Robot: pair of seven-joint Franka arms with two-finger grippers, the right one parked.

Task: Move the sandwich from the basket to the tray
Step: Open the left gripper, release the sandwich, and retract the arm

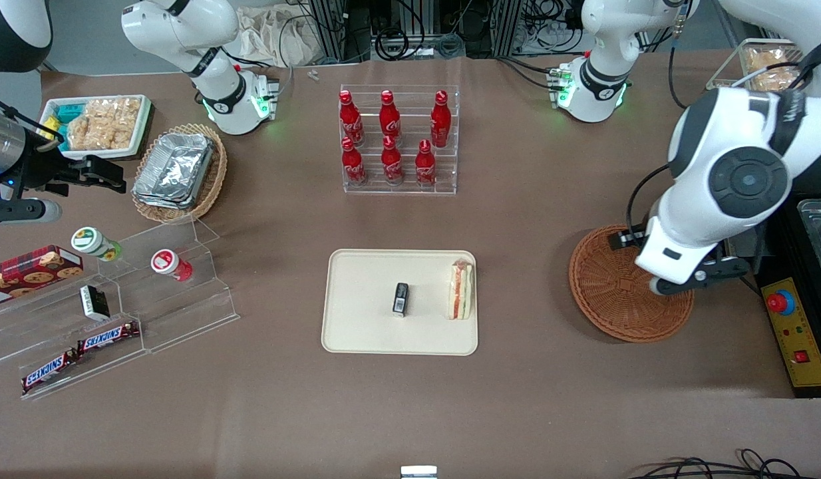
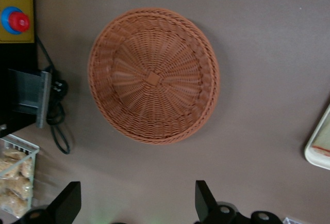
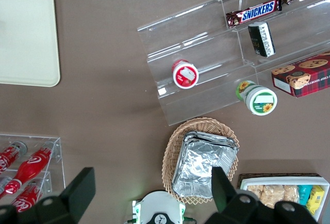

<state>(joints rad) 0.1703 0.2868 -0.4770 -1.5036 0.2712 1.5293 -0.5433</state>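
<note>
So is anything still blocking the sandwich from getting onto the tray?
No. The sandwich already lies on the tray, beside a small dark packet. The basket is empty, and the open gripper hangs above it.

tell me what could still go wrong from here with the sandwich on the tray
The sandwich stands on its edge close to the tray rim nearest the basket, so a bump might tip it over the low rim. A small black item also sits on the tray and could get nudged. The gripper is open and empty above the basket, so a low sweep toward the tray might clip the basket's wall.
</note>
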